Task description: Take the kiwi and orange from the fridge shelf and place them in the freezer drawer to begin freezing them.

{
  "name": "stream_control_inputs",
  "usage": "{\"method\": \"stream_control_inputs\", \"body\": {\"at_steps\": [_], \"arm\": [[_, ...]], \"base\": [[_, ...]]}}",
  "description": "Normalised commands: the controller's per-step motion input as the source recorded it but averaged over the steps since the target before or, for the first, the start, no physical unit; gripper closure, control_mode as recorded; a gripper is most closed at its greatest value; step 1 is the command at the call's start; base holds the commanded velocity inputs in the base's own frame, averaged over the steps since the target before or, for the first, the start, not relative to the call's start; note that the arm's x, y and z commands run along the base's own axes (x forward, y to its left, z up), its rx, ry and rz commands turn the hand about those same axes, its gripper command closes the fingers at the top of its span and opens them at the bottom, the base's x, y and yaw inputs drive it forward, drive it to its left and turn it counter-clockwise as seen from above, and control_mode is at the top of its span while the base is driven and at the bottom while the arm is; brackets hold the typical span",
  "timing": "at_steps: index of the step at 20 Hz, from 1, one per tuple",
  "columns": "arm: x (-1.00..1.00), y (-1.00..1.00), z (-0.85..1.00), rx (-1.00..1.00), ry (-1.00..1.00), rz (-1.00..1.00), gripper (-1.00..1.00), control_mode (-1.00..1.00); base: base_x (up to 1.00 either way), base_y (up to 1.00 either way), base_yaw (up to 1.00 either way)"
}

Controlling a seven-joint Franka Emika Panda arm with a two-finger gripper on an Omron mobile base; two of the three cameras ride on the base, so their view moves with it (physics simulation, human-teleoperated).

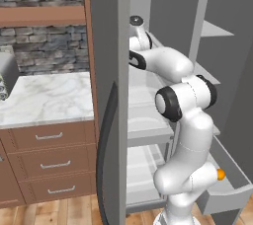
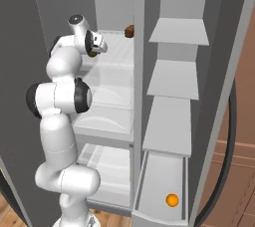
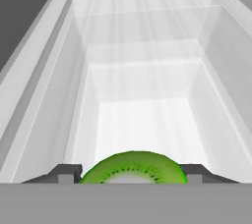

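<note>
One halved green kiwi (image 3: 134, 167) sits pinched between the two-finger gripper (image 3: 133, 171) over translucent fridge shelves (image 3: 142, 85), one small bright-orange ball (image 2: 172, 200) lies in the light-grey freezer drawer (image 2: 149, 183), and one brown item (image 2: 129, 31) stands behind.

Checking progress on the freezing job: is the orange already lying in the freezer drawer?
Yes, the orange lies on the floor of the pulled-out freezer drawer at the bottom right.
</note>
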Motion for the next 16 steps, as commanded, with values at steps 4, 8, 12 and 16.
{"method": "stream_control_inputs", "body": {"at_steps": [4,8,12,16], "arm": [[-0.03,0.0,0.0,0.0,0.0,0.0,1.0,-1.0],[-0.74,0.0,0.05,0.01,-0.01,0.01,1.0,-1.0],[-1.0,0.01,0.31,0.04,-0.04,0.04,1.0,-1.0],[-1.0,0.08,0.32,0.04,0.0,0.0,1.0,-1.0]], "base": [[0.0,0.0,0.0],[0.0,0.0,0.0],[0.0,0.0,0.0],[0.0,0.0,0.0]]}}
